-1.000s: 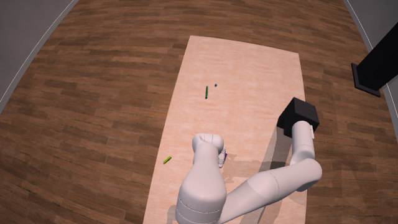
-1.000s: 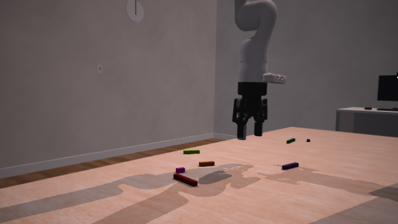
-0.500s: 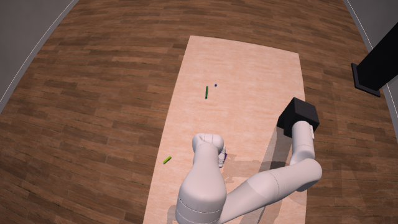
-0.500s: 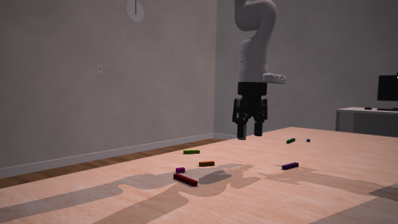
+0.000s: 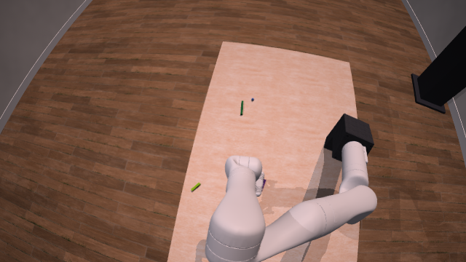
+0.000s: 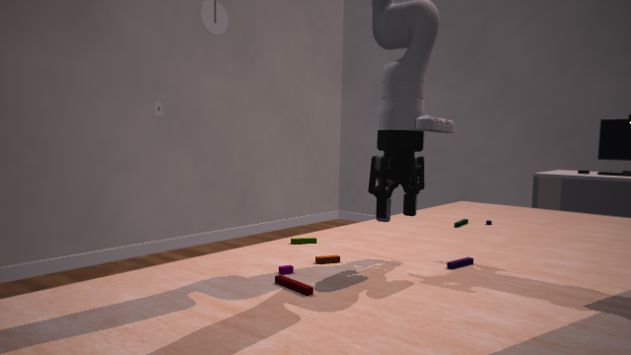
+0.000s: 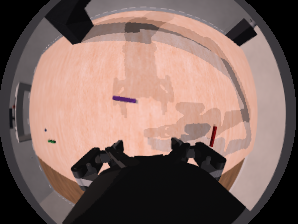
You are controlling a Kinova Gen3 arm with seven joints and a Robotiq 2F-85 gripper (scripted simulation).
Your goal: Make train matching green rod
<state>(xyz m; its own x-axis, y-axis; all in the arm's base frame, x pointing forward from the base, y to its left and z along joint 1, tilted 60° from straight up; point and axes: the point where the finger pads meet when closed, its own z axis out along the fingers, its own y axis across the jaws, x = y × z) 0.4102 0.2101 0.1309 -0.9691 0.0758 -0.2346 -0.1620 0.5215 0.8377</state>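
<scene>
from above, the arm hides the red rod (image 6: 294, 285) and orange rod (image 6: 327, 258). the tool (image 6: 395, 213) hangs wide and empty over the desk (image 6: 518, 256), the green rod (image 5: 242, 108) far off beside a tiny blue rod (image 5: 252, 99).

Pale wooden table top (image 6: 518, 276) crossed by soft grey shadows, over brown plank floor (image 5: 109, 109). Plain grey walls behind; round white clock (image 6: 214, 16) high up, small wall plate (image 6: 158, 108) lower. At far right, grey desk (image 6: 567, 189) carrying dark monitor (image 6: 613, 139), possibly a keyboard beside it. Black stand (image 5: 433, 84) by the wall.
</scene>
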